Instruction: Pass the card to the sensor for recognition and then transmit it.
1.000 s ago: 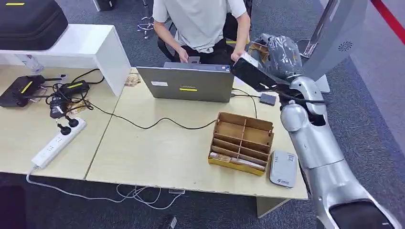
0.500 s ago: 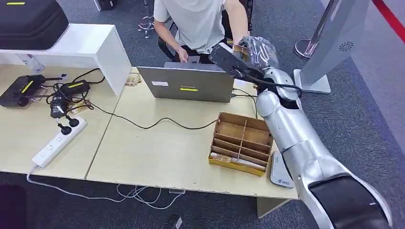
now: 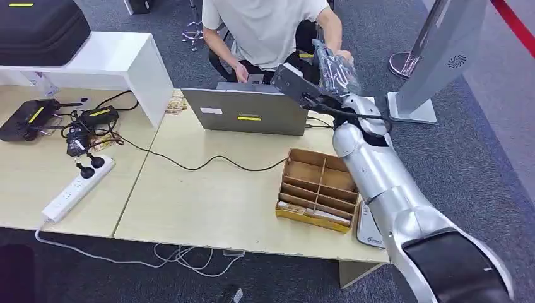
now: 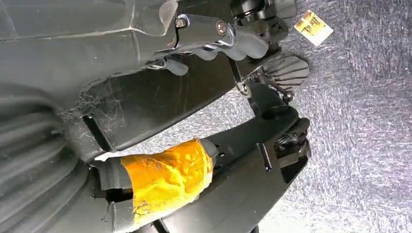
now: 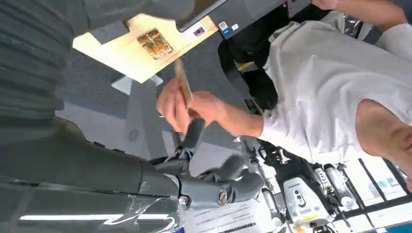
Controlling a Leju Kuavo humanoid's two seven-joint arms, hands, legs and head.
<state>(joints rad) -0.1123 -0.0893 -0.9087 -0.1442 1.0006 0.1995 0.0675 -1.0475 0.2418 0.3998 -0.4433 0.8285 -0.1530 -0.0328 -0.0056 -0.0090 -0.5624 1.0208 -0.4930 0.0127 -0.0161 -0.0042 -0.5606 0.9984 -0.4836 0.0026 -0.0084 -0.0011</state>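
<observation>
Card (image 5: 180, 77) sits edge-on and blurred in the person's hand (image 5: 182, 104), pinched between their fingers, up past the far edge of the tabletop (image 3: 208, 202) and well away from the grey sensor pad (image 3: 366, 225).

The tabletop carries everything else. The person (image 3: 271, 25) sits behind it in a light shirt, one arm stretched toward the robot. The right arm (image 3: 378, 183) runs from the near right corner across the tabletop toward the person. A tall grey panel (image 3: 441, 50) stands on the floor to the right. A black case (image 3: 38, 25) lies on a white shelf at the far left.

The open laptop (image 3: 252, 113) stands at the far edge with its back to the robot. The wooden divider box (image 3: 318, 183) sits near the front, just left of the arm. The sensor pad lies beside that box, partly covered by the arm. A white power strip (image 3: 76, 189) lies at the left.

The right hand (image 5: 214, 179), wrapped in clear plastic, is raised in front of the person. Its fingers (image 5: 193, 132) are spread and hold nothing, and one dark fingertip reaches up to the person's hand just below the card.

The left hand (image 4: 228, 39) hangs over the grey carpet, fingers loosely bent, with nothing in them.
</observation>
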